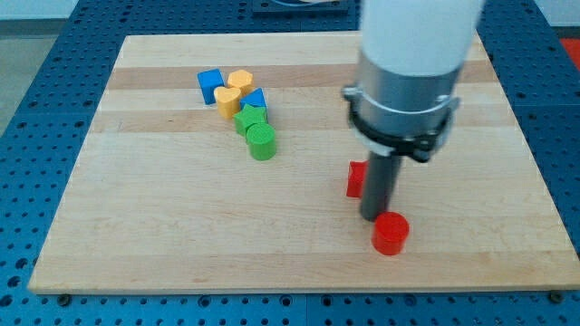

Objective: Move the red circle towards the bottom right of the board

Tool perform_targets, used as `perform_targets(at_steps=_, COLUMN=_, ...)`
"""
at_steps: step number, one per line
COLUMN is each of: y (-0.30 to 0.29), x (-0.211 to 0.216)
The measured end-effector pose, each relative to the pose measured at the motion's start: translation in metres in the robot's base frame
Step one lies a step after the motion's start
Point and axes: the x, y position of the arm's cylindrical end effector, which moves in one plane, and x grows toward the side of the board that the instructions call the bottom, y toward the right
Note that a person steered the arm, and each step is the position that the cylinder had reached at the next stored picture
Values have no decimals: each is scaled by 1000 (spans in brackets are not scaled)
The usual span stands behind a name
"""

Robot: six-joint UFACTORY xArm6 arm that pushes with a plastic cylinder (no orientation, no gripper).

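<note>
The red circle (391, 234), a short red cylinder, stands on the wooden board (181, 226) right of centre near the view's bottom. My tip (372, 218) sits just to its upper left, touching or almost touching it. A second red block (356, 179) is partly hidden behind the rod, so its shape is unclear.
A cluster lies at the upper left: a blue block (210, 85), a yellow block (239, 80), a yellow heart-like block (227, 100), a blue block (256, 98), a green star (250, 118) and a green cylinder (262, 142). The arm's grey body (408, 72) looms above.
</note>
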Motion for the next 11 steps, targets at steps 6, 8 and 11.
perform_targets(at_steps=6, y=-48, x=73)
perform_targets(at_steps=8, y=-30, x=58)
perform_targets(at_steps=11, y=49, x=28)
